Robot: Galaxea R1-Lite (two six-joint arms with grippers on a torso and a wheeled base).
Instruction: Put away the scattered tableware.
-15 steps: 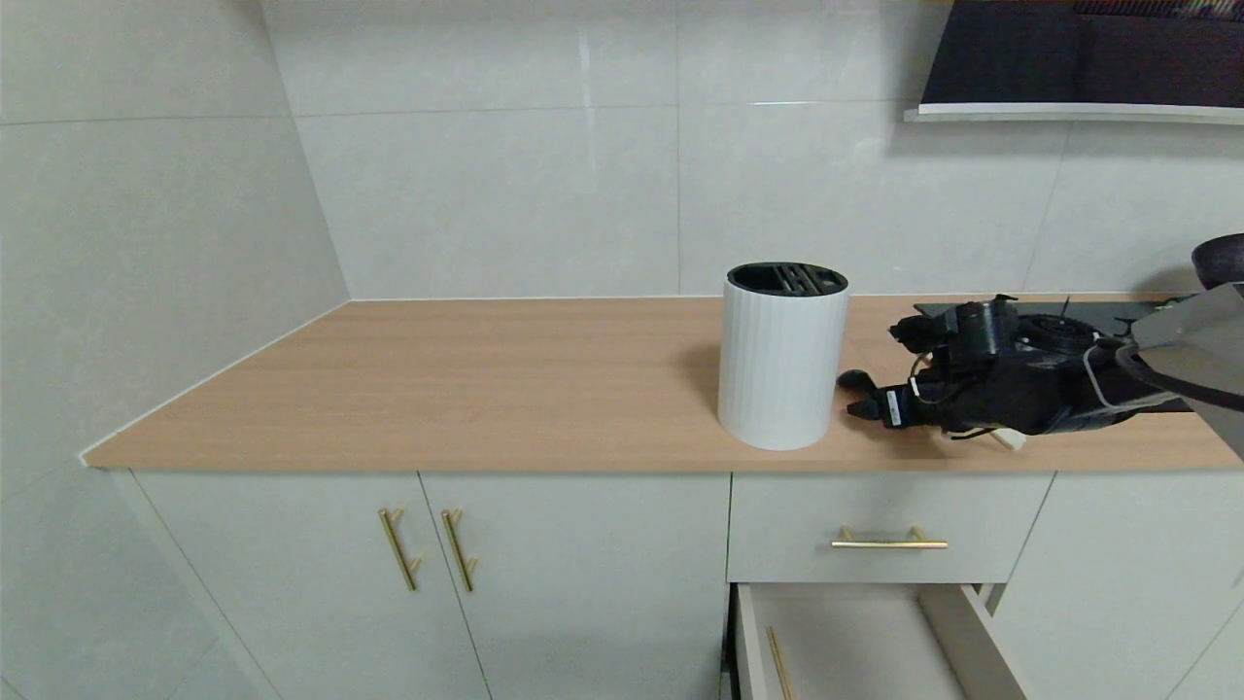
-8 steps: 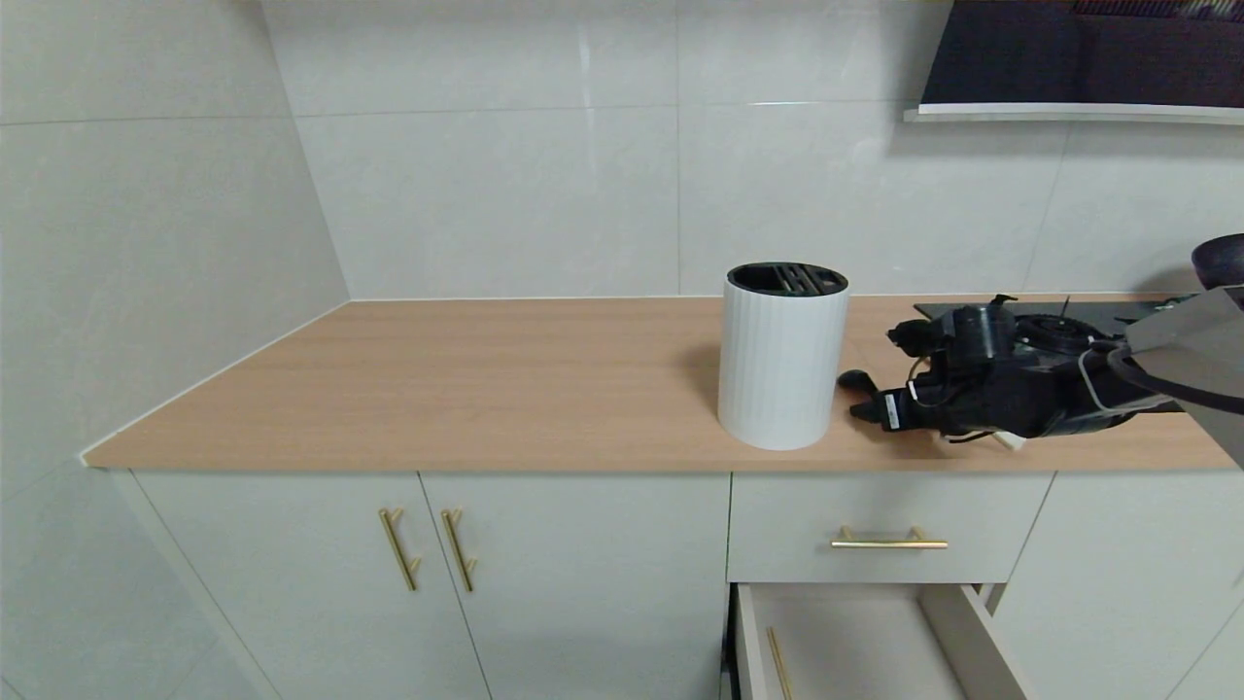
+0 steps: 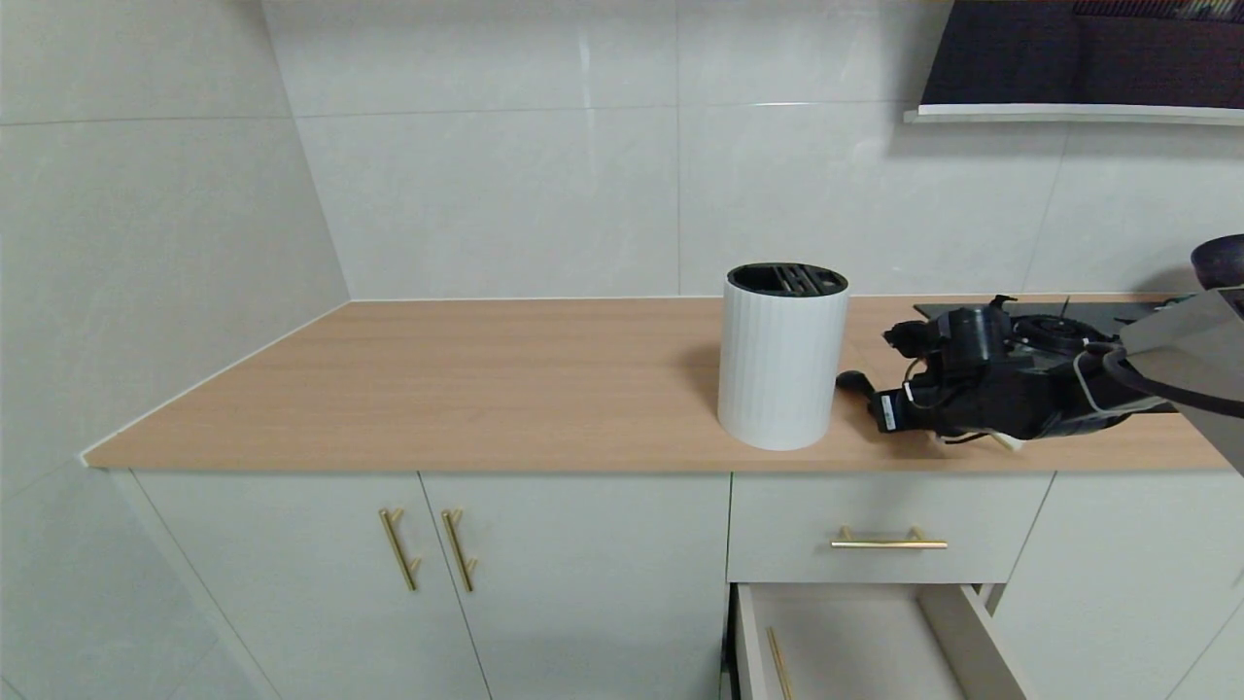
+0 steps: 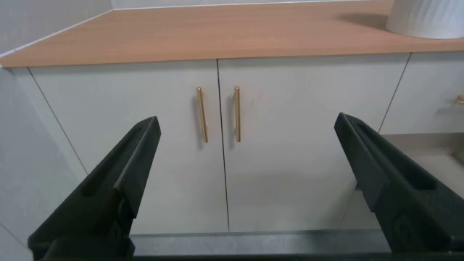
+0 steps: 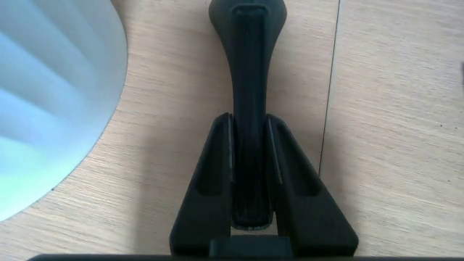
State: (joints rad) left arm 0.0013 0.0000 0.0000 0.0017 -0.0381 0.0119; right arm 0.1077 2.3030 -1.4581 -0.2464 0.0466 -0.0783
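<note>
White ribbed holder (image 3: 780, 374) stood upright on the wooden counter (image 3: 486, 389), black slotted insert at its top. Just beside it, the right gripper (image 5: 249, 125) lay low over the counter, fingers pinched on a black utensil handle (image 5: 247, 43). Left gripper (image 4: 246, 123) was spread wide, facing the cabinet doors (image 4: 217, 174). The pulled-out drawer (image 3: 948, 632) below held one thin brass-coloured stick (image 3: 777, 663).

A white ribbed holder (image 3: 782, 369) with a black slotted top stands upright on the bench (image 3: 486, 389). Just beside it, at its 3 o'clock, a black utensil handle (image 5: 248, 43) with a rounded end lies level, pointing to 9 o'clock, pinched in the right gripper (image 5: 249, 127).
</note>
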